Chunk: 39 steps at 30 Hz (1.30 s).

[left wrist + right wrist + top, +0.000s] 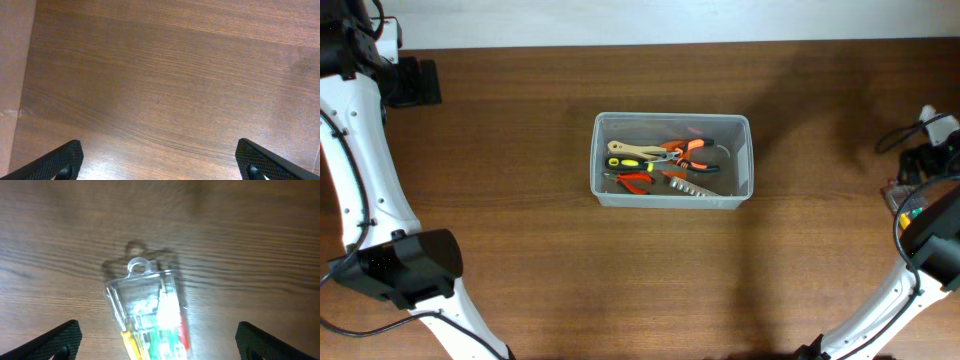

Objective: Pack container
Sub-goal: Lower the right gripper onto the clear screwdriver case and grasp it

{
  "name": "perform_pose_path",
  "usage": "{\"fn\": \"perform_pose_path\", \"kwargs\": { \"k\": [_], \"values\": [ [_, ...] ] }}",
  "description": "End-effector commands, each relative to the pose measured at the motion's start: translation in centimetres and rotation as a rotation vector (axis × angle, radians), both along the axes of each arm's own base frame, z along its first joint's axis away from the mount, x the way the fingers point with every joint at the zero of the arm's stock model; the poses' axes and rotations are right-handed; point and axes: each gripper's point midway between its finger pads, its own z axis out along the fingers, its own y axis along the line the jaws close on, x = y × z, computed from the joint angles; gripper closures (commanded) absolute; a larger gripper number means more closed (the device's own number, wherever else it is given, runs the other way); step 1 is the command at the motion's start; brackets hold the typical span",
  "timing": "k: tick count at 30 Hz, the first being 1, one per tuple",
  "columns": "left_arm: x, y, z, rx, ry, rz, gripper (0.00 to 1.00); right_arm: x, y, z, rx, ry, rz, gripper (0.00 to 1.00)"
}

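Observation:
A clear plastic container stands at the table's middle and holds several hand tools: orange-handled pliers, a yellow-and-black screwdriver and red-handled pliers. A small clear case with yellow, green and red pieces inside lies on the table below the fingers of my right gripper, which is open and not touching it. The case shows at the right edge of the overhead view, partly hidden by the right arm. My left gripper is open and empty over bare wood at the far left.
The wooden table stretches round the container. The left wrist view shows the table's edge on its left side. Cables and the arm's body crowd the right edge.

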Motion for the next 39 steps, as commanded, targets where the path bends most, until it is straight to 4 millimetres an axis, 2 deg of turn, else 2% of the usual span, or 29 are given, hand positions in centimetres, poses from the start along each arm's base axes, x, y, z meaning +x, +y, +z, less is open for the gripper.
{"fn": "perform_pose_path", "kwargs": {
  "k": [1, 7, 14, 20, 27, 33, 37, 39],
  "values": [
    [0.0, 0.0, -0.3, -0.016, 0.002, 0.01, 0.01, -1.1, -0.2, -2.5, 0.042, 0.06, 0.045, 0.02],
    [0.0, 0.0, -0.3, -0.016, 0.002, 0.01, 0.01, -3.0, 0.1, -4.7, 0.109, 0.139, 0.065, 0.02],
    [0.0, 0.0, -0.3, -0.016, 0.002, 0.01, 0.01, -4.6, -0.5, -5.2, 0.145, 0.161, 0.026, 0.02],
    [0.0, 0.0, -0.3, -0.016, 0.002, 0.01, 0.01, -3.8, -1.0, -5.7, 0.114, 0.135, -0.07, 0.01],
    [0.0, 0.0, -0.3, -0.016, 0.002, 0.01, 0.01, -3.6, 0.3, -7.3, 0.142, 0.174, -0.057, 0.01],
    [0.0, 0.0, -0.3, -0.016, 0.002, 0.01, 0.01, -2.9, 0.2, -8.4, 0.105, 0.164, -0.121, 0.01],
    [0.0, 0.0, -0.3, -0.016, 0.002, 0.01, 0.01, -3.2, 0.4, -8.9, 0.111, 0.172, -0.132, 0.12],
    [0.0, 0.0, -0.3, -0.016, 0.002, 0.01, 0.01, -3.2, 0.5, -8.9, 0.112, 0.174, -0.136, 0.12]
  ]
}}
